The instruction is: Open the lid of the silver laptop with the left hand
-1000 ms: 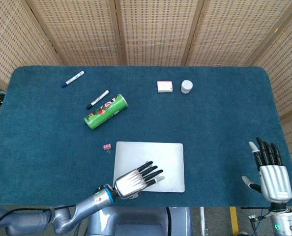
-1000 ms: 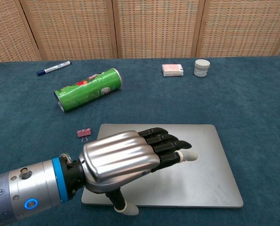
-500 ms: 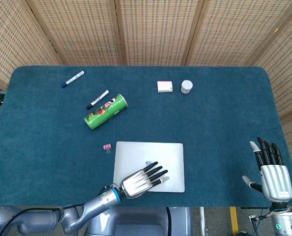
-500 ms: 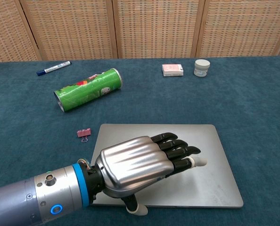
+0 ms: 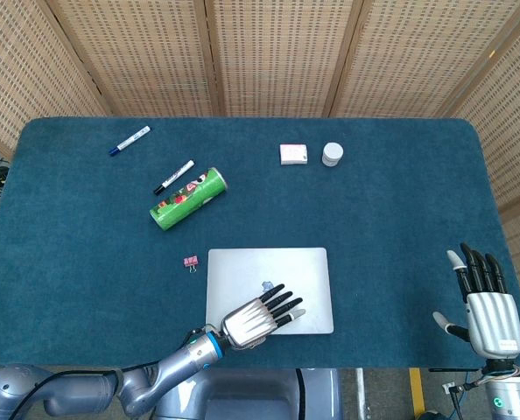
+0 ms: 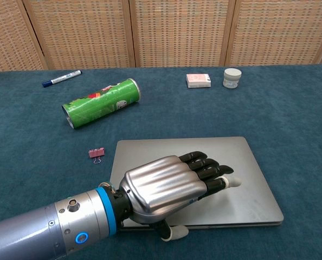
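Note:
The silver laptop (image 5: 277,267) lies at the front middle of the blue table; in the chest view the laptop (image 6: 204,154) shows its lid shut. My left hand (image 5: 256,319) lies over the lid's front left part. In the chest view the left hand (image 6: 166,189) has its fingers flat on top of the lid and its thumb in front of the front edge, not gripping the lid. My right hand (image 5: 486,306) hovers at the table's front right edge, fingers straight and apart, holding nothing.
A green can (image 5: 188,199) lies on its side behind the laptop, and a pink binder clip (image 5: 191,262) sits just left of it. Two markers (image 5: 130,140) (image 5: 173,176) lie at the back left. A pink box (image 5: 293,154) and a white jar (image 5: 332,154) stand at the back.
My left hand moved right and down, its thumb in front of the laptop's front edge. The laptop has slid back slightly, still shut. The right hand stayed still.

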`<state>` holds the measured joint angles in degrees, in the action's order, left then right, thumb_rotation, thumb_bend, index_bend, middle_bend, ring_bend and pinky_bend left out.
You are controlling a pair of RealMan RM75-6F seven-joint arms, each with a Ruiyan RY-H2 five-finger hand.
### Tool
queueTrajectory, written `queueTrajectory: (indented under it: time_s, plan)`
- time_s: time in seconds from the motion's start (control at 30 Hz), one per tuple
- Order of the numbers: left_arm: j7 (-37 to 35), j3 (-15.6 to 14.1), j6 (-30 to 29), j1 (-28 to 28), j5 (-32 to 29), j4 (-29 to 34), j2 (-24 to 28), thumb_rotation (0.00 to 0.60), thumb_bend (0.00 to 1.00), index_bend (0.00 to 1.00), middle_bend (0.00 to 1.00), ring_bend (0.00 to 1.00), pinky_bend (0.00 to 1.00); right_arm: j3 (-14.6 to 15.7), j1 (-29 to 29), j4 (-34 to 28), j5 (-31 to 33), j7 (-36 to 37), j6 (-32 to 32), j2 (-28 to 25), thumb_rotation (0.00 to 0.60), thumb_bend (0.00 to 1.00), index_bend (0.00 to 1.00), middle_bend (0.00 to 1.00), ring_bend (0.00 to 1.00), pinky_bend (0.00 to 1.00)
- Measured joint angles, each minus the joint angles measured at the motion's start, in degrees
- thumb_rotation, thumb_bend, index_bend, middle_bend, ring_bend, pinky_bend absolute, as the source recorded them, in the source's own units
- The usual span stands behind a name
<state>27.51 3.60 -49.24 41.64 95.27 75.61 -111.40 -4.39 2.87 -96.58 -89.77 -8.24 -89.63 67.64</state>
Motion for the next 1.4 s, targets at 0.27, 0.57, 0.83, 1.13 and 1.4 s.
queueTrajectory:
  time_s: [0.27,0.57,0.83,1.13,1.4]
  plan:
    - [0.9,-0.33,-0.92,0.39,-0.67,0.56,0.41,0.6,0.43,0.0,0.0,0.0,0.0,0.18,0.01,-0.08,-0.24,-0.08,-0.02,-0.02,0.6,0.0,0.0,0.0,0.0,0.0]
    - [7.7,1.05,-2.92,0.77,-1.36,0.54,0.51,0.6,0.43,0.0,0.0,0.0,0.0,0.59,0.12,-0.24,-0.4,0.13,0.57,-0.15,0.6,0.0,0.0,0.0,0.0,0.0]
    - [18.6,5.23,-4.01,2.19,-4.09,3.92,0.96,0.6,0.43,0.0,0.0,0.0,0.0,2.7,1.67,0.15,-2.04,1.34,5.1,-0.59,0.6,0.23,0.16,0.09,0.0,0.07]
    - [21.65,7.76,-3.88,4.49,-6.7,4.33,1.39,0.6,0.43,0.0,0.0,0.0,0.0,6.28,6.5,3.82,-7.43,2.67,13.58,1.07,0.6,0.53,0.23,0.17,0.07,0.16]
    - [20.67,8.56,-4.78,5.54,-8.04,4.11,2.36,0.6,0.43,0.0,0.0,0.0,0.0,7.57,11.67,7.32,-9.51,8.86,20.49,5.59,0.6,0.62,0.25,0.2,0.11,0.18]
